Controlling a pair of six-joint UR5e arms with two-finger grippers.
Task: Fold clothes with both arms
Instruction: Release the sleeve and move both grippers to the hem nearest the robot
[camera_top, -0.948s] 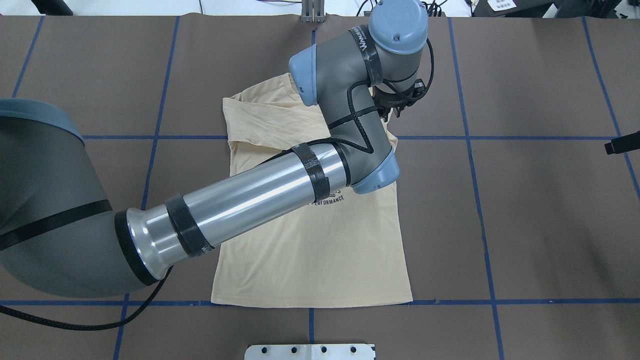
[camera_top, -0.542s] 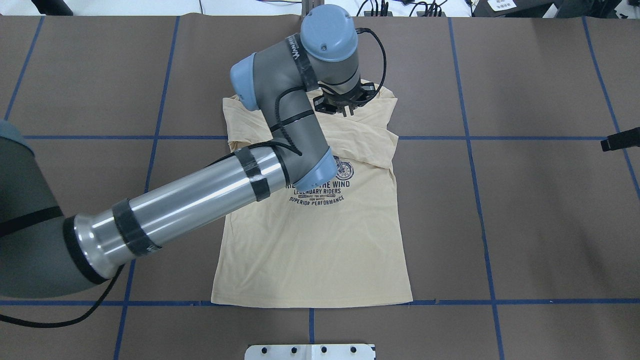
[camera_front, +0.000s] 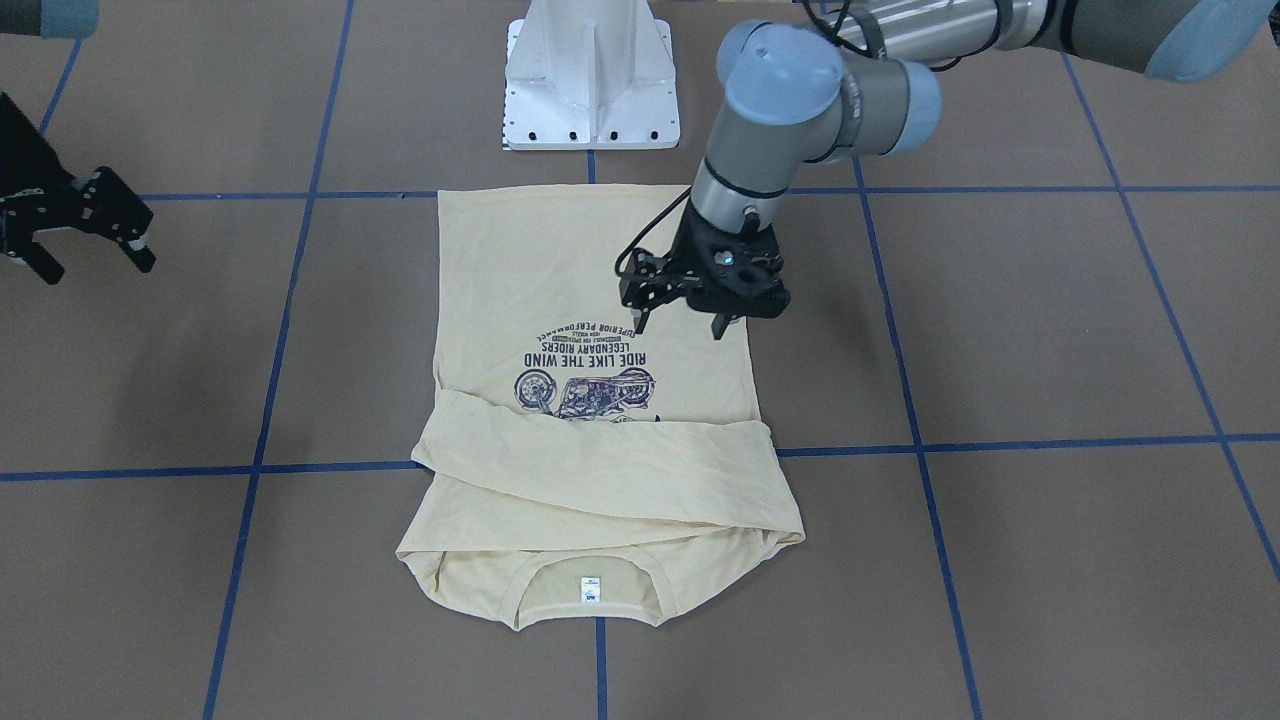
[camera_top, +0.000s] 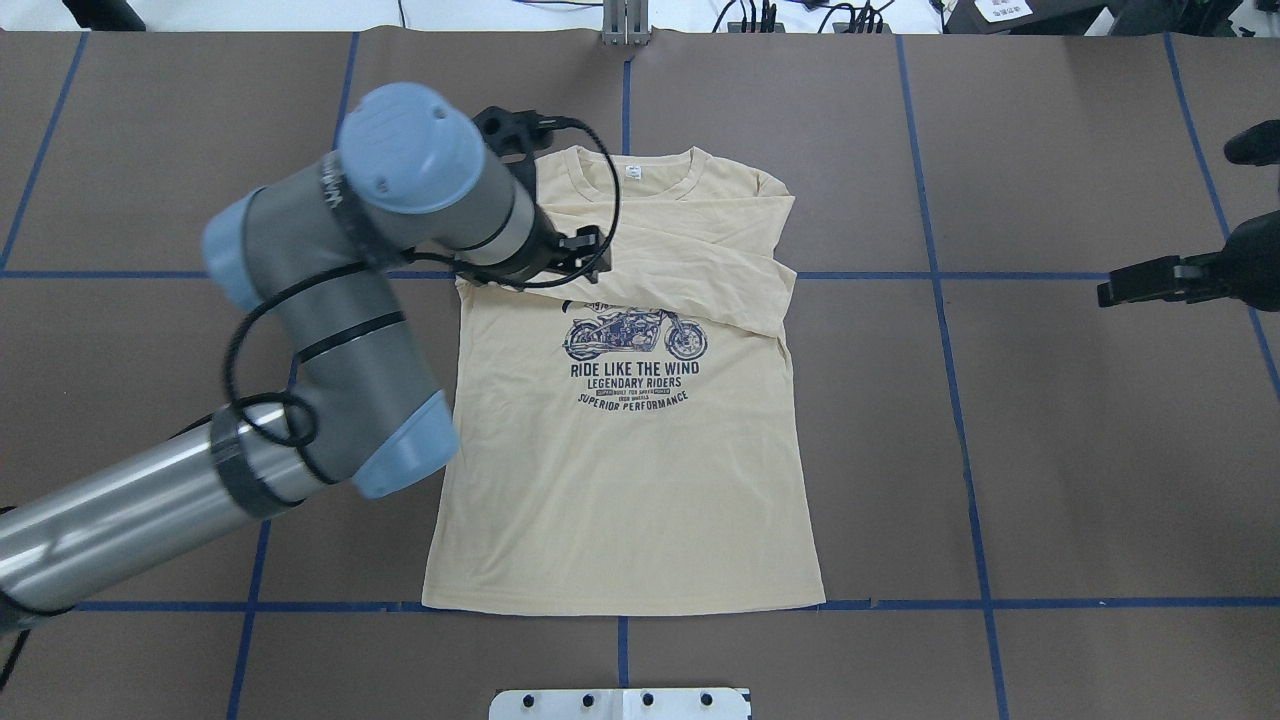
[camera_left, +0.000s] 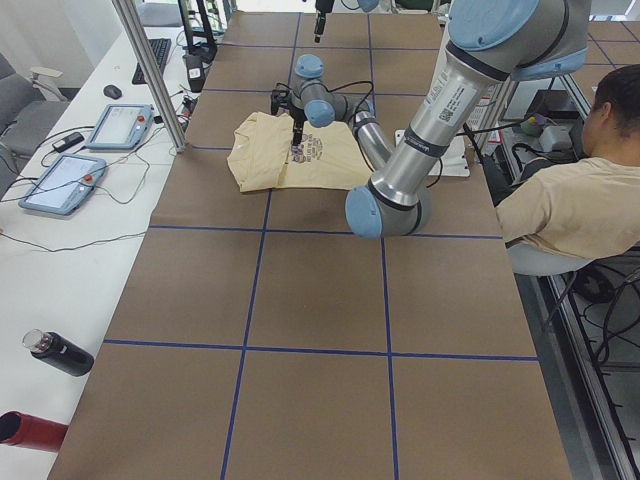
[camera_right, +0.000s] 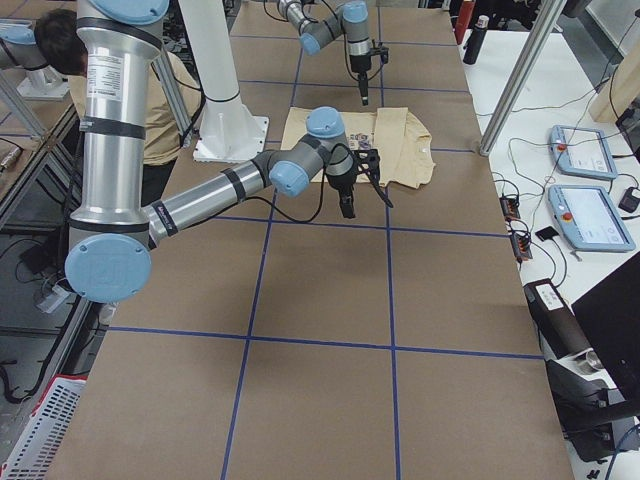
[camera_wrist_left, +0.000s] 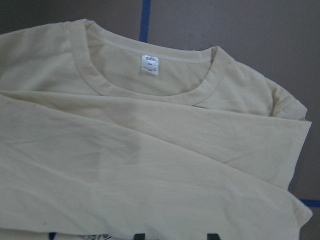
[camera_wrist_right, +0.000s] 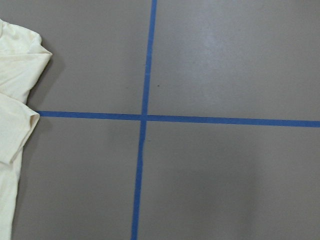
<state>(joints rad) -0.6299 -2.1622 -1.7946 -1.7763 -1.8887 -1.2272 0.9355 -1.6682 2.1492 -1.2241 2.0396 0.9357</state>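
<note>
Left gripper (camera_front: 680, 325) hangs open, holding nothing, over the shirt (camera_top: 620, 480) near its side edge. Right gripper (camera_front: 95, 262) is open too, well off the shirt. The shirt lies flat mid-bench (camera_top: 1050, 450), with wide room only to its left and right.

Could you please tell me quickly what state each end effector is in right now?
Left end effector: open, holding nothing, over the T-shirt.
Right end effector: open, holding nothing, off to the side of the T-shirt.
</note>
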